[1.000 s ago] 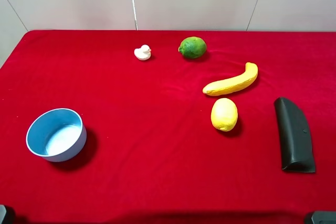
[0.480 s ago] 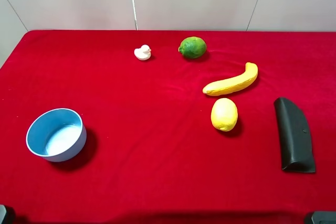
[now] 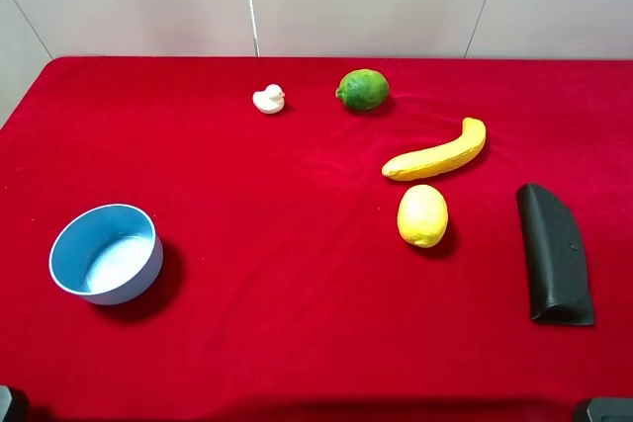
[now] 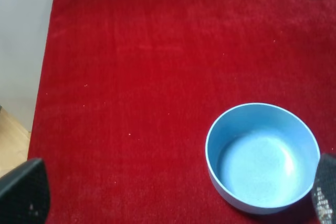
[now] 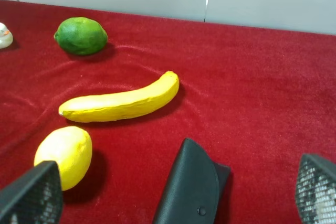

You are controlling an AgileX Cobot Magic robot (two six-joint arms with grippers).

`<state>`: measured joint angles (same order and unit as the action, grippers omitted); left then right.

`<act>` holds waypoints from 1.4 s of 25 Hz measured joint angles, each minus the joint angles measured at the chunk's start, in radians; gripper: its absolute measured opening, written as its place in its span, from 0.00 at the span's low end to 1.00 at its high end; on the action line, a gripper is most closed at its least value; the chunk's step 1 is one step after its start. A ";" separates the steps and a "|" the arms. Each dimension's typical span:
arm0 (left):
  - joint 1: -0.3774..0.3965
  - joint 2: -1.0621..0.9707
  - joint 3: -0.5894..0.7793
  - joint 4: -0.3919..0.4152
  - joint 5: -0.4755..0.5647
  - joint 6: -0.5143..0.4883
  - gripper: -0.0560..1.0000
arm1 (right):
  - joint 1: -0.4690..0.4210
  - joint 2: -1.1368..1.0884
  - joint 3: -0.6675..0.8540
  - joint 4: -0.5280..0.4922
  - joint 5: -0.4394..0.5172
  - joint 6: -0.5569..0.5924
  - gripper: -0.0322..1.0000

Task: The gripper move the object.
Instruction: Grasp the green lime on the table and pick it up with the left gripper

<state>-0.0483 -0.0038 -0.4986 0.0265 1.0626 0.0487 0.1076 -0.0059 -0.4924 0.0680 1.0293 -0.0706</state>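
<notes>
1 lime (image 3: 362,89) near far table (image 3: 297,343) edge

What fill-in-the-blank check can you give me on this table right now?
The lime sits beside the small white ____.
The lemon lies closest to the yellow ____.
The bowl is ____ in colour.
Missing words: duck; banana; blue.
</notes>
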 joint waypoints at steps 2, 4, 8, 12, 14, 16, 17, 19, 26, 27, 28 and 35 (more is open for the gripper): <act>0.000 0.000 0.000 -0.004 0.000 0.000 0.99 | 0.000 0.000 0.000 0.000 0.000 0.000 0.70; 0.000 0.000 0.000 -0.014 0.000 0.000 0.98 | 0.000 0.000 0.000 0.000 0.000 0.000 0.70; 0.000 0.000 0.000 -0.016 0.000 0.000 0.97 | 0.000 0.000 0.000 0.000 0.000 0.000 0.70; 0.000 0.000 0.000 -0.018 0.001 0.000 0.96 | 0.000 0.000 0.000 0.000 0.000 0.000 0.70; 0.000 0.005 -0.007 -0.018 0.009 0.000 0.96 | 0.000 0.000 0.000 0.000 0.000 0.000 0.70; 0.000 0.043 -0.029 -0.019 0.013 0.000 0.96 | 0.000 0.000 0.000 0.000 0.000 0.000 0.70; 0.000 0.065 -0.040 -0.019 0.014 0.005 0.96 | 0.000 0.000 0.000 0.000 0.000 0.000 0.70; 0.000 0.118 -0.067 -0.019 0.014 0.024 0.96 | 0.000 0.000 0.000 0.000 0.000 0.000 0.70; 0.000 0.325 -0.124 -0.019 -0.006 0.140 0.96 | 0.000 0.000 0.000 0.000 0.000 0.000 0.70; 0.000 0.349 -0.128 -0.019 -0.015 0.155 0.96 | 0.000 0.000 0.000 0.000 0.000 0.000 0.70; 0.000 0.374 -0.130 -0.019 -0.030 0.176 0.96 | 0.000 0.000 0.000 0.000 0.000 0.000 0.70; 0.000 0.579 -0.189 -0.058 -0.139 0.342 0.96 | 0.000 0.000 0.000 0.000 0.000 0.000 0.70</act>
<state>-0.0483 0.5748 -0.6879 -0.0311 0.9231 0.3912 0.1076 -0.0059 -0.4924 0.0680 1.0293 -0.0706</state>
